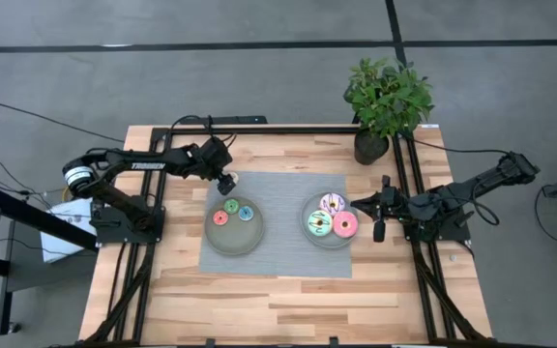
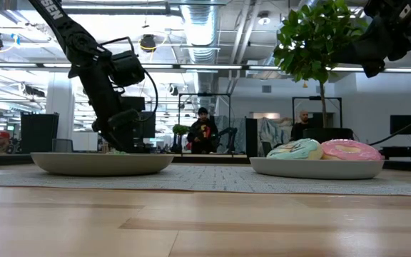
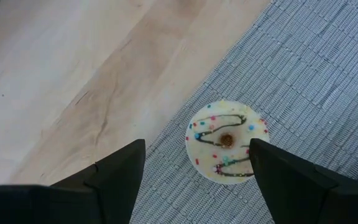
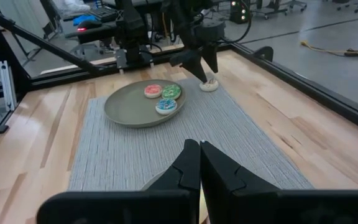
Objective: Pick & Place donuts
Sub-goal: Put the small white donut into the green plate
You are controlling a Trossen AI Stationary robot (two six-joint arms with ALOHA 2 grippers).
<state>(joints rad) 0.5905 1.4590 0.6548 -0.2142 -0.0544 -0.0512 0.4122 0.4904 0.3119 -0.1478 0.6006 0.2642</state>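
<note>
Reach step: my left jaws (image 3: 194,171) hang apart over the small white donut (image 3: 227,141), on the mat just beside the left plate (image 1: 213,236); next, lower and close.

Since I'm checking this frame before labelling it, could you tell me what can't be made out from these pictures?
- Small white donut: in the high view the left gripper covers it; whether the open fingers touch it is unclear.
- Three small donuts on the left plate: in the low view the rim hides them.
- White-lilac donut: in the low view, hidden behind the mint-green donut and pink donut.
- Right gripper, shut: the right wrist view shows no right plate.
</note>
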